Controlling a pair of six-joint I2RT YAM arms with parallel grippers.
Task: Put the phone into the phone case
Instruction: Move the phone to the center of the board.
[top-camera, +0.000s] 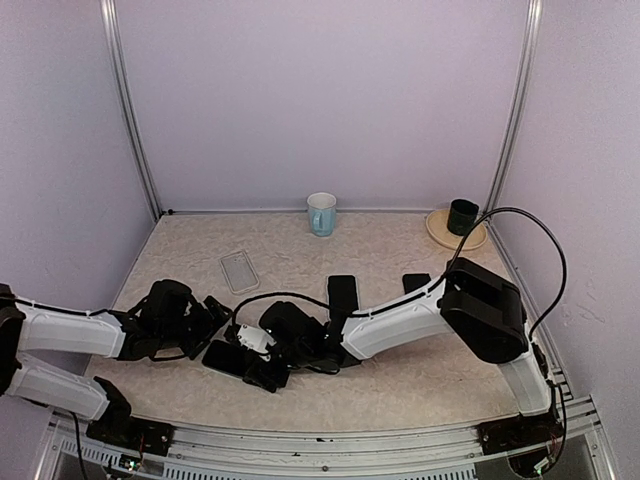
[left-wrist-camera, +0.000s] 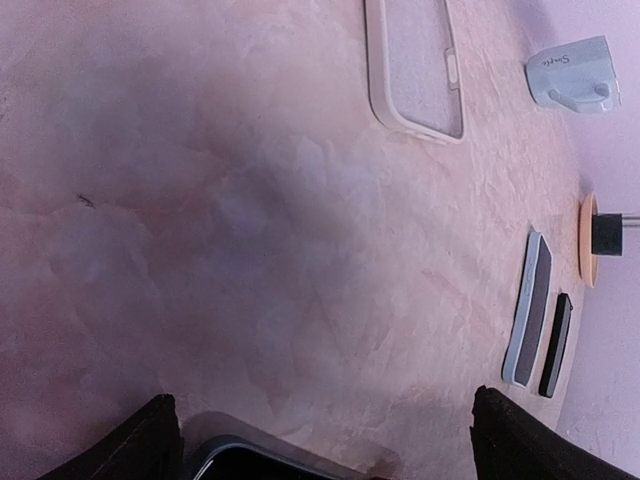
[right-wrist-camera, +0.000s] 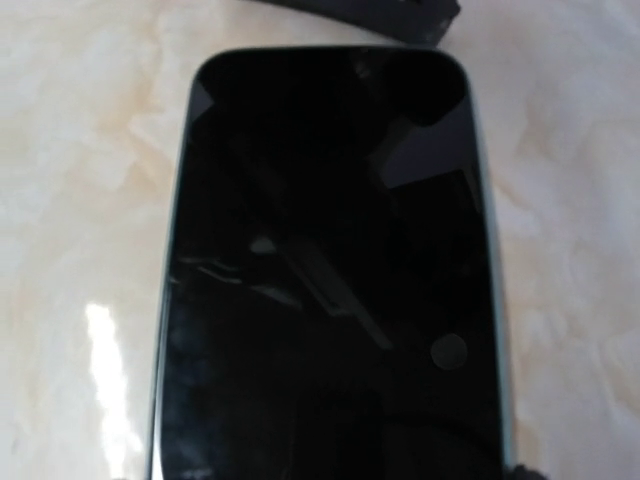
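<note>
Lilac walls box in a marbled beige table. Near its front edge the phone lies flat, screen up, within reach of both arms. The clear case sits farther back, well apart. The left gripper is spread wide beside the phone and holds nothing, probably ready to steady it. The right gripper is down at the table with its fingers still well apart, but I cannot tell whether it grips the phone.

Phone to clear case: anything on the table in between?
Nothing visible. The left wrist view shows bare table from the phone up to the clear case. The two other phones and the mug lie off to one side. The open left hand straddles the phone's end.
</note>
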